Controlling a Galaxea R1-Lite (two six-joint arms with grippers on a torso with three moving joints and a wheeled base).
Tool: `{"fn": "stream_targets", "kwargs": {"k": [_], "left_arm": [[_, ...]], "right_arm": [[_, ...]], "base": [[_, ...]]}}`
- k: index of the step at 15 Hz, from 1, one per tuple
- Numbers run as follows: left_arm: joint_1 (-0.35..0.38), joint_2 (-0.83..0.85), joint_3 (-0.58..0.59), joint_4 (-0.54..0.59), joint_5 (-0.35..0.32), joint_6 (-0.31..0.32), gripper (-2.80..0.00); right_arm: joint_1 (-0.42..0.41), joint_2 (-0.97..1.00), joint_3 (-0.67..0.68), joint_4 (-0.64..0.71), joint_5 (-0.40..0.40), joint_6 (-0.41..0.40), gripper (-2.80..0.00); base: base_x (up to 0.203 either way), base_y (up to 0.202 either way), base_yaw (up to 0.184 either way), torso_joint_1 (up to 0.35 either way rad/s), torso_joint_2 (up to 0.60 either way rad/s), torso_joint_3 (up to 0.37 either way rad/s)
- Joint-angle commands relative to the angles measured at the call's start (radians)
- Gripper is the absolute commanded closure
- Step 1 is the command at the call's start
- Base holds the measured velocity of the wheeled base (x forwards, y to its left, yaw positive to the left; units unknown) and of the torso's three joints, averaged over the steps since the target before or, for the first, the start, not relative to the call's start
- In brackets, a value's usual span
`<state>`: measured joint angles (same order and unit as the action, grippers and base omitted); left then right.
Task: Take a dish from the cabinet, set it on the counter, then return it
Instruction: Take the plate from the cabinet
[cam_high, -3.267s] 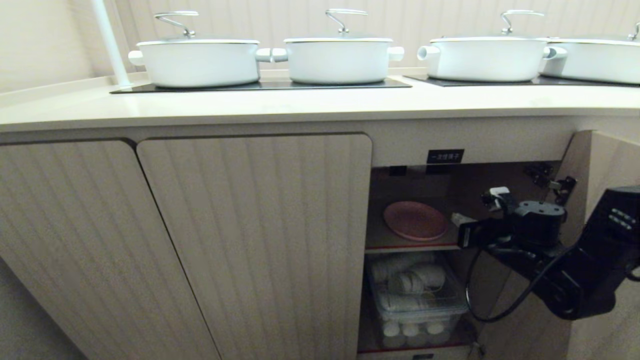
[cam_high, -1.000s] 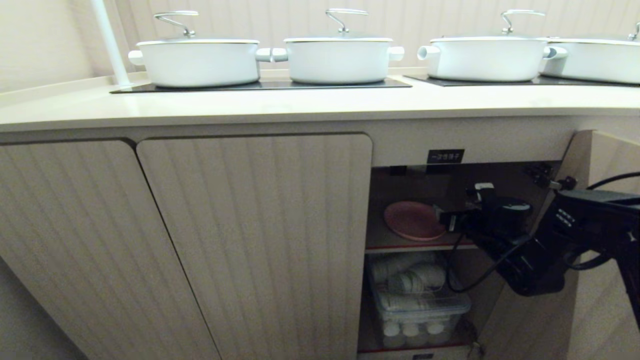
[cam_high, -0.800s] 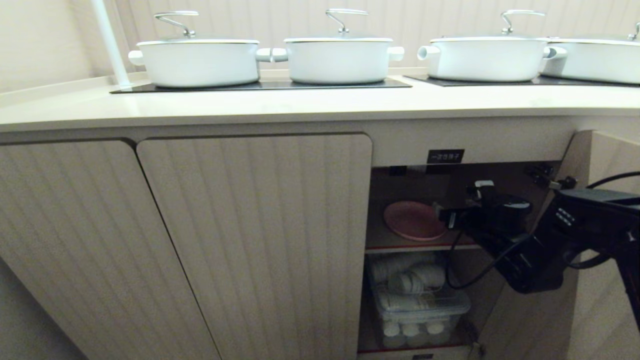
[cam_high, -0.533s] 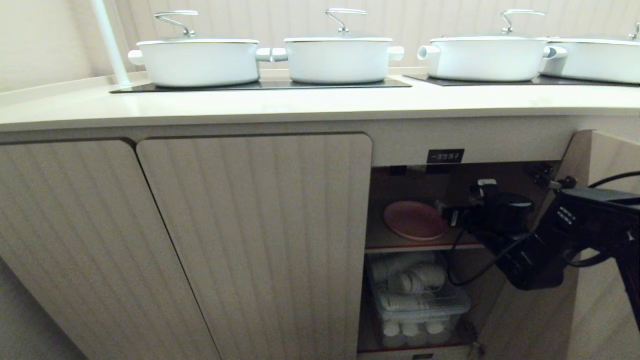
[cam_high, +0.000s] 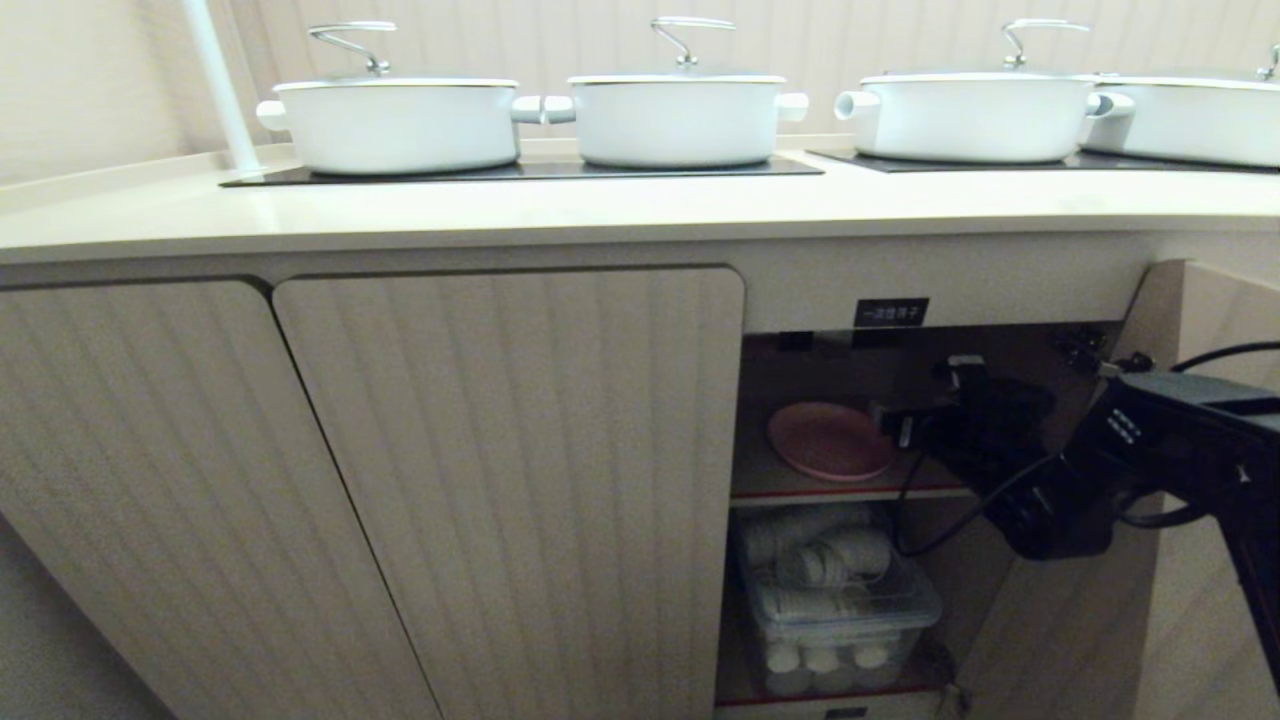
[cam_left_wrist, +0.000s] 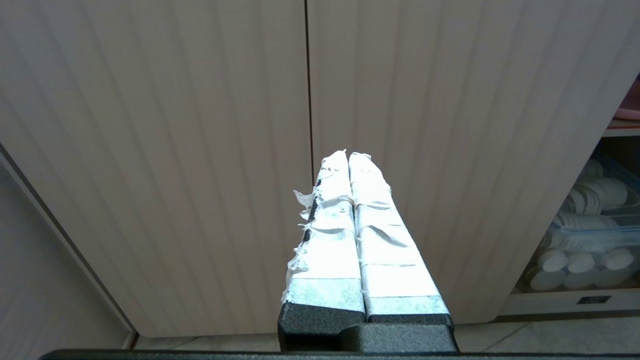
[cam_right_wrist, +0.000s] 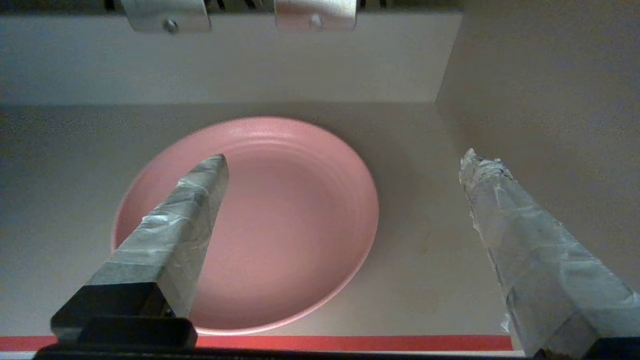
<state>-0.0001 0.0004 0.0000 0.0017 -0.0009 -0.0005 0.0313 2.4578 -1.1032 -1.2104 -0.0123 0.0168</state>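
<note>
The dish (cam_high: 828, 440), a round pink plate, lies flat on the upper shelf (cam_high: 790, 492) of the open cabinet (cam_high: 960, 285), under its small black label (cam_high: 890, 312). My right gripper (cam_high: 893, 428) reaches into the cabinet at the dish's right edge and is open wide. In the right wrist view one taped finger (cam_right_wrist: 175, 225) hangs over the dish (cam_right_wrist: 285, 220) and the other finger (cam_right_wrist: 525, 240) over bare shelf (cam_right_wrist: 440, 280); the right gripper (cam_right_wrist: 345, 157) holds nothing. The counter (cam_high: 600, 210) runs above. My left gripper (cam_left_wrist: 348, 156) is shut, parked before closed doors.
A clear bin of white cups (cam_high: 840, 600) fills the lower compartment. The open cabinet door (cam_high: 1225, 330) stands just right of my right arm, hinges (cam_high: 1085, 350) above it. White lidded pots (cam_high: 400, 125) sit on black hob panels (cam_high: 520, 170). Two closed fluted doors (cam_high: 520, 480) lie left.
Since the earliest frame my right arm has shifted left and further into the cabinet, with the gripper at the dish's right edge. Over the last second it only edged slightly higher.
</note>
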Motion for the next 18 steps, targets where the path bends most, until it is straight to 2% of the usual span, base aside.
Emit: {"fn": "stream_targets", "kwargs": {"k": [1,12,18], "left_arm": [[0.0,0.0,0.0,0.0,0.001,-0.001,0.0],[0.0,0.0,0.0,0.0,0.0,0.0,0.0],[0.0,0.0,0.0,0.0,-0.001,-0.001,0.0]], "right_arm": [[0.001,0.008,-0.022,0.015,0.001,0.0,-2.8],[-0.003,0.044,-0.168,0.231,0.003,0.003,-2.8],[-0.007,0.053,-0.279,0.413,0.003,0.006,-2.8]], "base": [[0.0,0.0,0.0,0.0,0.0,0.0],[0.0,0.0,0.0,0.0,0.0,0.0],[0.0,0.0,0.0,0.0,0.0,0.0]]}}
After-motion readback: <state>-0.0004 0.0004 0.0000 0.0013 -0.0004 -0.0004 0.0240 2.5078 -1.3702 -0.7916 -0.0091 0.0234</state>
